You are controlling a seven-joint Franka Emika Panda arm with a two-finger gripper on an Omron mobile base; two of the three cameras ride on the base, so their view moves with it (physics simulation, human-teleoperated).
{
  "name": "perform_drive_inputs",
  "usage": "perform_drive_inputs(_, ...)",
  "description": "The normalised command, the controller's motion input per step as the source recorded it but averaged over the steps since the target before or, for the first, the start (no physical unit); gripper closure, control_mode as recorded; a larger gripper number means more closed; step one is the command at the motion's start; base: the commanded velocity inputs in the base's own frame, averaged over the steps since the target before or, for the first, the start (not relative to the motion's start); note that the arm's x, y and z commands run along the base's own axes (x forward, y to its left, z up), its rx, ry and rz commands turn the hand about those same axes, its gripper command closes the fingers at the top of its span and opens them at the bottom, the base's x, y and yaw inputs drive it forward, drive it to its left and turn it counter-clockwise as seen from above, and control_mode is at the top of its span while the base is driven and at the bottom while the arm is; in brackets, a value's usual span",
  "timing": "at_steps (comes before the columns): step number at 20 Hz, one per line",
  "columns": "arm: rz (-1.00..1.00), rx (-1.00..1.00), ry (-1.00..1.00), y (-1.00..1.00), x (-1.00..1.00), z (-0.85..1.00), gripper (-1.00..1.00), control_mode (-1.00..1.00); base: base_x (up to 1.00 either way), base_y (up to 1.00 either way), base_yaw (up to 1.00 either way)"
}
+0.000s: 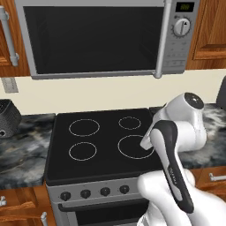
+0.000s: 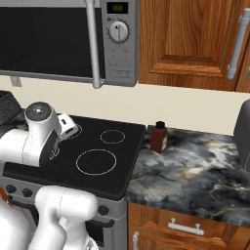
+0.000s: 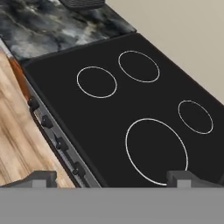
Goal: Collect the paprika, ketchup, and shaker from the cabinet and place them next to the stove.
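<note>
Nearest you in the left base view was the white arm with its dark joints, rising at lower right over the black glass stove (image 1: 101, 145) with four white ring burners and a silver front carrying a row of dark knobs. Above it hung the silver microwave (image 1: 106, 37), flanked by reddish-brown wooden cabinet doors (image 1: 211, 31).

From the right base view, you saw the arm at lower left, bent over the stove's left half. To the stove's right, on the dark marbled counter (image 2: 195, 171), stood the reddish-brown paprika jar (image 2: 159, 137) with its black cap, upright and just beside the cooktop's back right corner, well apart from the hand.

Looking along the hand view, you had the gripper (image 3: 111, 179) above the cooktop with its two dark finger tips (image 3: 41, 178) spread wide at the bottom corners, nothing between them. Between and beyond them lay the largest ring burner (image 3: 156, 151); the knobs ran along the left edge.
</note>
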Motion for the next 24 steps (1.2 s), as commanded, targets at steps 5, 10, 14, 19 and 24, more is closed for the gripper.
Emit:
perform_drive_inputs(5, 0.0, 0.0, 0.0, 0.0, 0.0, 0.0, -1.0, 1.0, -0.73, 0.5, 0.04)
perform_drive_inputs(10, 0.0, 0.0, 0.0, 0.0, 0.0, 0.0, -1.0, 1.0, -0.82, 0.9, 0.17)
perform_drive_inputs(14, 0.0, 0.0, 0.0, 0.0, 0.0, 0.0, -1.0, 1.0, -0.51, 0.88, 0.28)
perform_drive_inputs(19, 0.0, 0.0, 0.0, 0.0, 0.0, 0.0, -1.0, 1.0, -0.24, 0.79, 0.38)
perform_drive_inputs(24, 0.0, 0.0, 0.0, 0.0, 0.0, 0.0, -1.0, 1.0, -0.06, 0.69, 0.47)
